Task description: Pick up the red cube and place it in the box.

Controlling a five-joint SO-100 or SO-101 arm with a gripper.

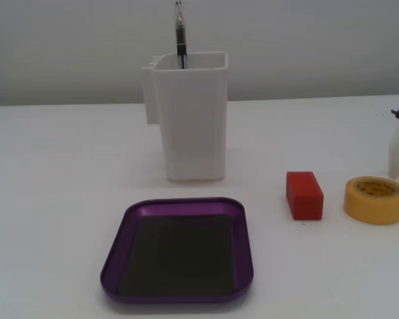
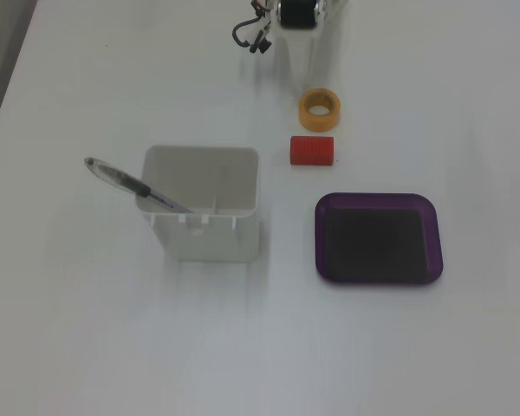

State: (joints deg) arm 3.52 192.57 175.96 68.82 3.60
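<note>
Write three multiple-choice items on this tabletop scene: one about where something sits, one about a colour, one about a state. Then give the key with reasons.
1. In both fixed views, the red cube lies between the box and:
A. the yellow tape roll
B. the white container
C. the pen

2. The box rim is:
A. red
B. purple
C. yellow

3. The box is:
A. holding the cube
B. holding the tape roll
C. empty

Key: 1 A, the cube lies beside the tape roll, on its box side. 2 B, the raised rim is metallic purple. 3 C, only its dark floor shows.
</note>
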